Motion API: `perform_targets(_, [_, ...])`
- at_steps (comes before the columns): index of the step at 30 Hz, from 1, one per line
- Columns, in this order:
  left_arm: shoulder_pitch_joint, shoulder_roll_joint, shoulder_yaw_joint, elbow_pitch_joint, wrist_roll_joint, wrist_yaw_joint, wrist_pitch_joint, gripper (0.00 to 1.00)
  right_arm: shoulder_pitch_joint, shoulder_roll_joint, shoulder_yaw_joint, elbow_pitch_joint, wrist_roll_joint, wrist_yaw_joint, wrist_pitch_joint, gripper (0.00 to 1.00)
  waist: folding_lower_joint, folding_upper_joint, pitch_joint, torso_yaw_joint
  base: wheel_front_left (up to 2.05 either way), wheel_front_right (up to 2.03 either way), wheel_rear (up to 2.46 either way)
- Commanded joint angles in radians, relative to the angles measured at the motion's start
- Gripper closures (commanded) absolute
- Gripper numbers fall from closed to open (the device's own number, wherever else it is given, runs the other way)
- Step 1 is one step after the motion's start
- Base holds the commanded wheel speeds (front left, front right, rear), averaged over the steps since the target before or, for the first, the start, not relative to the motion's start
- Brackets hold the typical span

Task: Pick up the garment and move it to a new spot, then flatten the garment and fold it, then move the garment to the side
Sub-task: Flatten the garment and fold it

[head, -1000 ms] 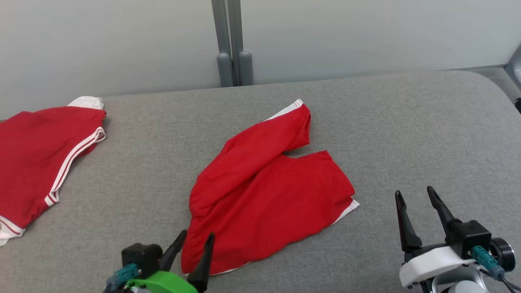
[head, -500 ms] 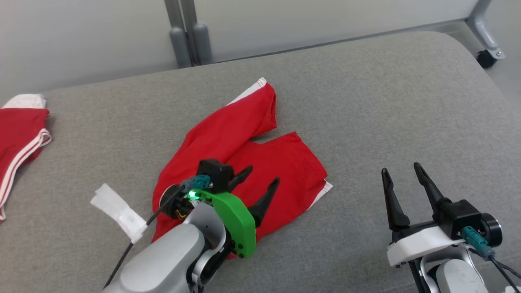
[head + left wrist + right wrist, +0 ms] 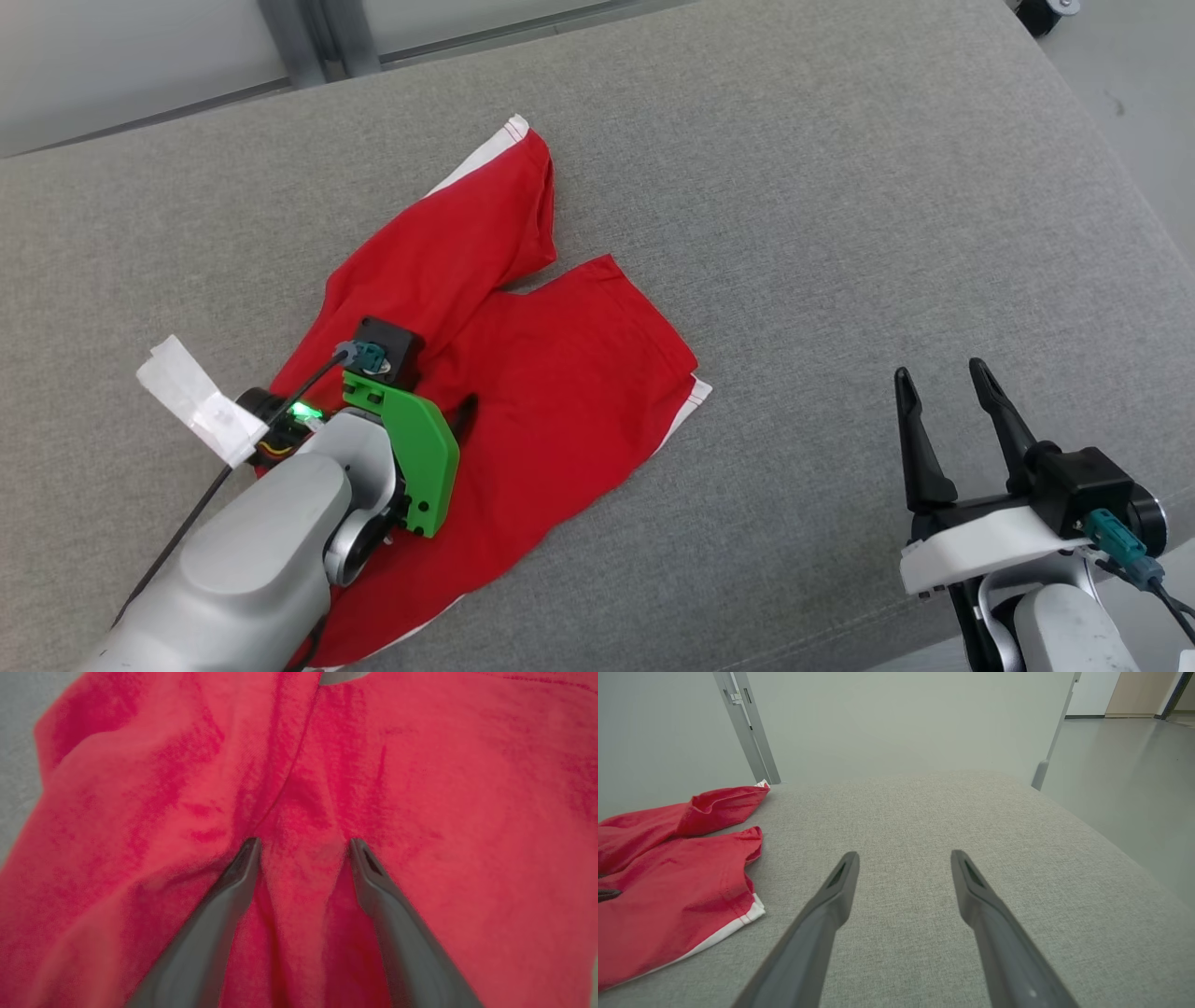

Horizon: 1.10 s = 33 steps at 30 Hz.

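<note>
A big grey pad (image 3: 840, 233) takes up most of the head view. It is soft-looking and flat. Past it stands a pale wall (image 3: 901, 718), and a shiny floor (image 3: 1134, 765) lies off to one side.

The red shorts (image 3: 579, 373) lie on the pad, left of the middle. They are crumpled, not flat. One leg points up toward the far edge and is partly folded over. The other leg lies flatter and points to the right. White trim shows at the leg ends.

The left arm (image 3: 252, 551) is grey and reaches over the near part of the shorts. It has a green piece (image 3: 420, 453) at the wrist.

The right gripper (image 3: 938, 371) sits low on the right, well apart from the shorts. Its two dark fingers are spread wide with nothing between them, above bare pad.

The left gripper (image 3: 303, 844) points down into the shorts. Its fingers are wide apart too. The tips touch the red cloth, and a small ridge of cloth sits between them. It is not pinched.

A small white tag (image 3: 201, 401) hangs on the left arm's black cable.
</note>
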Motion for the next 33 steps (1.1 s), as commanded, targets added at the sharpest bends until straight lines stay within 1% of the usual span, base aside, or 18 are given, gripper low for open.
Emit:
perform_targets(1, [0.015,0.011,-0.023,0.023,-0.006,-0.018,0.029,1.0,-0.019,0.0,0.007,-0.001,0.009,-0.001,-0.003,0.0,0.0,0.0,0.005,0.0,0.0,0.0,0.0])
perform_targets(3, [0.015,0.004,-0.034,0.032,-0.005,-0.033,0.035,1.0,-0.025,0.0,0.012,0.001,0.012,-0.001,-0.003,0.0,0.0,0.0,0.002,0.005,0.0,0.0,0.0])
perform_targets(5, [0.001,-0.002,-0.027,0.031,0.0,-0.035,0.01,1.0,-0.033,0.0,0.013,0.002,0.012,-0.001,-0.003,0.0,0.0,0.0,0.0,0.01,0.0,0.0,0.0])
perform_targets(12, [-0.089,-0.009,0.017,0.037,0.037,-0.014,-0.114,1.0,-0.043,0.0,0.016,-0.004,0.004,-0.001,-0.003,0.0,0.0,0.0,0.012,0.02,0.0,0.0,0.0])
perform_targets(17, [-0.134,-0.006,0.015,0.1,0.055,-0.044,-0.154,1.0,-0.053,0.0,0.022,0.0,0.001,-0.001,-0.003,0.0,0.0,0.0,0.031,0.007,0.0,0.0,0.0])
perform_targets(21, [-0.145,-0.019,0.026,0.166,0.05,-0.054,-0.213,1.0,-0.049,0.0,0.02,0.004,0.0,-0.001,-0.003,0.0,0.0,0.0,0.034,-0.001,0.0,0.0,0.0])
perform_targets(22, [-0.143,-0.024,0.029,0.178,0.046,-0.057,-0.227,0.75,-0.046,0.0,0.017,0.005,0.0,-0.001,-0.003,0.0,0.0,0.0,0.032,-0.001,0.0,0.0,0.0])
perform_targets(23, [-0.14,-0.032,0.029,0.191,0.046,-0.063,-0.246,0.24,-0.04,0.0,0.011,0.006,-0.003,-0.001,-0.003,0.0,0.0,0.0,0.029,0.002,0.0,0.0,0.0])
perform_targets(24, [-0.134,-0.037,0.033,0.2,0.041,-0.064,-0.261,0.0,-0.034,0.0,0.007,0.008,-0.005,-0.001,-0.003,0.0,0.0,0.0,0.025,0.005,0.0,0.0,0.0])
perform_targets(28, [-0.095,-0.063,0.062,0.216,0.025,-0.064,-0.367,0.0,-0.015,0.0,-0.012,0.006,-0.021,-0.001,-0.003,0.0,0.0,0.0,-0.009,0.028,0.0,0.0,0.0])
perform_targets(31, [-0.051,-0.073,0.1,0.18,0.01,-0.049,-0.442,0.0,-0.001,0.0,-0.025,-0.009,-0.043,-0.001,-0.003,0.0,0.0,0.0,-0.051,0.057,0.0,0.0,0.0])
perform_targets(33, [-0.007,-0.073,0.135,0.132,0.01,-0.031,-0.458,0.0,0.011,0.0,-0.031,-0.021,-0.061,-0.001,-0.003,0.0,0.0,0.0,-0.081,0.078,0.0,0.0,0.0])
